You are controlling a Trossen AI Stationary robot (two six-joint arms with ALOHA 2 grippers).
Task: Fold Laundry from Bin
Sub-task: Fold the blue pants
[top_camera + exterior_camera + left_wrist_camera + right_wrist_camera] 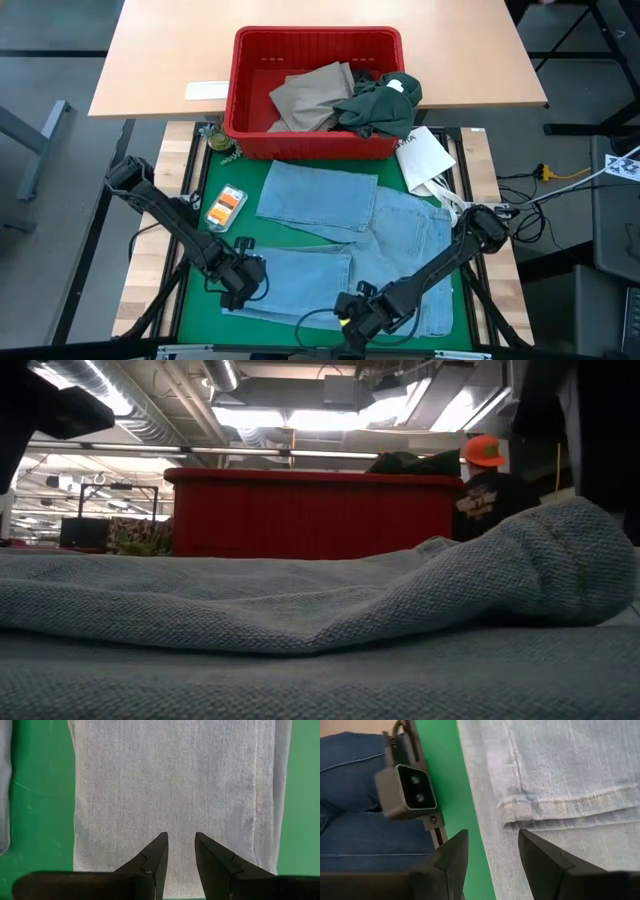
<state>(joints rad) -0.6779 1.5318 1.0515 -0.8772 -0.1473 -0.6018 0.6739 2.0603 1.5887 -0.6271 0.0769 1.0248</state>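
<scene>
Denim first: light blue jeans lie spread flat on the green table mat, waist toward the right side, one leg folded back toward the bin. No readable writing on any item; a white paper-like packet beside the bin shows only a small dark mark too small to read, and an orange-and-white small packet on the mat is likewise illegible.

Bright red rectangular plastic bin with slotted sides sits at the far edge of the mat. Inside: tan khaki trousers and a dark green garment that drapes over the right part of the rim.

Left gripper: arm reaches in from the left, wrist low at the near left edge of the jeans. In the left wrist view its fingers stand slightly apart over a folded denim leg, nothing between them.

Right gripper: arm bent in from the right, wrist low at the near edge by a leg hem. Its fingers are parted, straddling the denim edge and green mat, gripping nothing.

Low view: a person in an orange cap behind the bin.
</scene>
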